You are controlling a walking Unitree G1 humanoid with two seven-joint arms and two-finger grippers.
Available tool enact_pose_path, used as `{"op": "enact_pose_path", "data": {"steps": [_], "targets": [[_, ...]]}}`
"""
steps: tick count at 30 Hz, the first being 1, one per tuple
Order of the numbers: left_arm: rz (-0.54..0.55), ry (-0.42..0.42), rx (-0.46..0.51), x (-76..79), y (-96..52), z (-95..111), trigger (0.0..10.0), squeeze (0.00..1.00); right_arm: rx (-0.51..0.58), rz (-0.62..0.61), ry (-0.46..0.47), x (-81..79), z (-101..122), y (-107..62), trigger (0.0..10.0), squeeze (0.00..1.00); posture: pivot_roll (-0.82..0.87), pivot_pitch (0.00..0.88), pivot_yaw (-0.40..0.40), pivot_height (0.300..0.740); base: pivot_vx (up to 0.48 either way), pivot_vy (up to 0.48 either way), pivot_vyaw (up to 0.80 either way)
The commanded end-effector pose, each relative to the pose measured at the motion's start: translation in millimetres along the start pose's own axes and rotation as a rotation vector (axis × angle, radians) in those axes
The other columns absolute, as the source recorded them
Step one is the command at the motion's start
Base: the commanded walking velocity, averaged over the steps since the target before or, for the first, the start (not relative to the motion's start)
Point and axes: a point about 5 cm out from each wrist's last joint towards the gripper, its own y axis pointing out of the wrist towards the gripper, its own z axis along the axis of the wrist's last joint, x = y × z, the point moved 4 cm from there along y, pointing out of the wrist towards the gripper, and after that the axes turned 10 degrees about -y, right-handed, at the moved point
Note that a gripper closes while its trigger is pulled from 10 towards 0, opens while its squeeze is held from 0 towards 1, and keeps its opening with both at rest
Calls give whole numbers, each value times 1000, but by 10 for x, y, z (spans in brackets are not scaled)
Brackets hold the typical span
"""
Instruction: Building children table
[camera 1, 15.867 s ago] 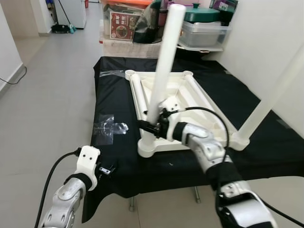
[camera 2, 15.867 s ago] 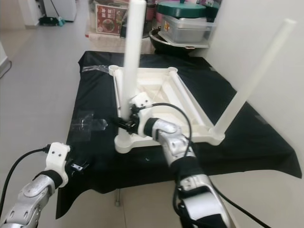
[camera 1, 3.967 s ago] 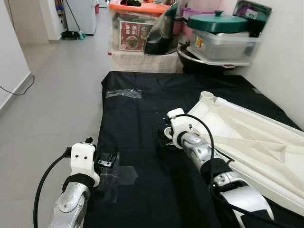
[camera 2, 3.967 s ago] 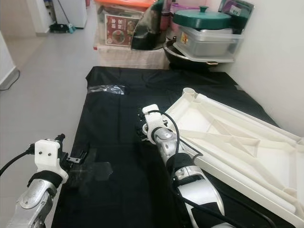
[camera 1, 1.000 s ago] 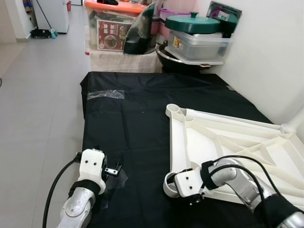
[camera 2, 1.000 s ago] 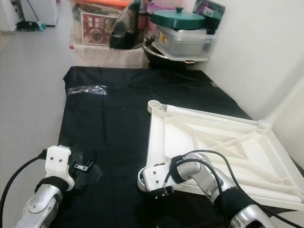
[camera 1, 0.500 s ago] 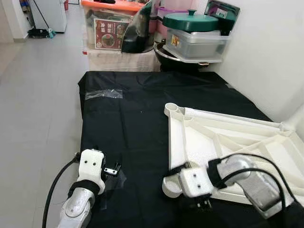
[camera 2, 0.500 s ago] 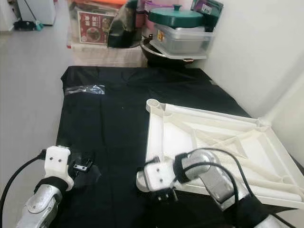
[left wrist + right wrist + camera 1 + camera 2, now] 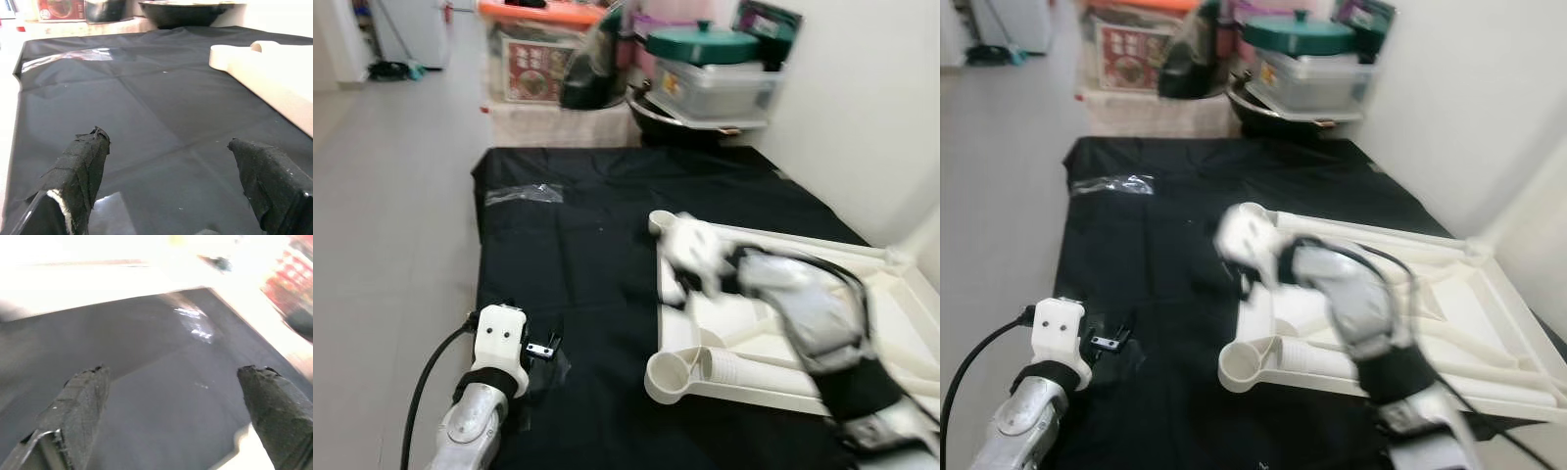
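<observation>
White plastic children's table top (image 9: pixel 783 323), upside down with ribbed underside up, lying on black cloth-covered work table (image 9: pixel 578 294) along its right edge, far corner socket near the middle of the surface, near round socket (image 9: pixel 671 377) close to the front edge. Clear plastic wrap scrap (image 9: pixel 524 194) flat near the far left corner, well apart from the white frame. Right gripper (image 9: pixel 178 416) raised over the far part of the frame's left rail, arm motion-blurred in both eye views; wrist view has two black fingers (image 9: pixel 80 401) spread wide, nothing between them, black cloth below. Left gripper (image 9: pixel 168 174) low at the front left edge of the work table, fingers (image 9: pixel 83 164) also spread apart and empty, pointed across the cloth toward the frame's corner; shiny clear tape patch on cloth just under it. Beyond the far edge: clear lidded storage bin with dark green round lid (image 9: pixel 710 44) on top, dark wok-like pan under it, orange-lidded box (image 9: pixel 538 59) with red label on the left. White wall to the right, grey tiled floor to the left.
</observation>
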Motion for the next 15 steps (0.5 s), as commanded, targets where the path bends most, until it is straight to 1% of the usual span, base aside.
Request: {"op": "enact_pose_path", "data": {"steps": [1, 2, 3, 5, 6, 7, 8, 9, 10, 12, 14, 15], "targets": [[-1, 7, -10, 1, -3, -26, 10000, 0, -156, -276, 255, 212, -334, 93, 10000, 0, 57, 0, -114, 740, 0, 0, 0], [-1, 7, -10, 1, -3, -26, 10000, 0, -156, -276, 255, 212, -334, 93, 10000, 0, 57, 0, -114, 740, 0, 0, 0], [-1, 8, -10, 6, -1, -25, 10000, 0, -185, -336, 343, 214, -398, 133, 10000, 0, 57, 0, -114, 740, 0, 0, 0], [7, 9, -8, -12, -1, -20, 10000, 0, -271, -486, 536, 190, -631, 156, 10000, 0, 67, 0, -122, 740, 0, 0, 0], [10, 10, -8, -21, -1, -19, 10000, 0, -303, -530, 586, 167, -709, 153, 10000, 0, 71, 0, -125, 740, 0, 0, 0], [10, 10, -8, -21, -1, -19, 10000, 0, -303, -530, 586, 167, -709, 153, 10000, 0, 71, 0, -125, 740, 0, 0, 0], [13, 10, -8, -28, -1, -19, 10000, 0, -337, -562, 628, 120, -790, 151, 10000, 0, 71, 0, -125, 740, 0, 0, 0], [14, 10, -7, -32, -1, -19, 10000, 0, -366, -570, 648, 59, -845, 161, 10000, 0, 73, 0, -130, 740, 0, 0, 0], [14, 10, -7, -32, -1, -19, 10000, 0, -366, -570, 648, 59, -845, 161, 10000, 0, 73, 0, -130, 740, 0, 0, 0], [14, 11, -7, -28, 2, -25, 10000, 0, -454, -541, 671, -127, -954, 217, 10000, 0, 74, 0, -138, 740, 0, 0, 0], [13, 12, -7, -23, 3, -28, 10000, 0, -494, -513, 686, -260, -1038, 242, 10000, 0, 75, 0, -139, 740, 0, 0, 0], [13, 12, -7, -23, 3, -28, 10000, 0, -494, -513, 686, -260, -1038, 242, 10000, 0, 75, 0, -139, 740, 0, 0, 0]]}}
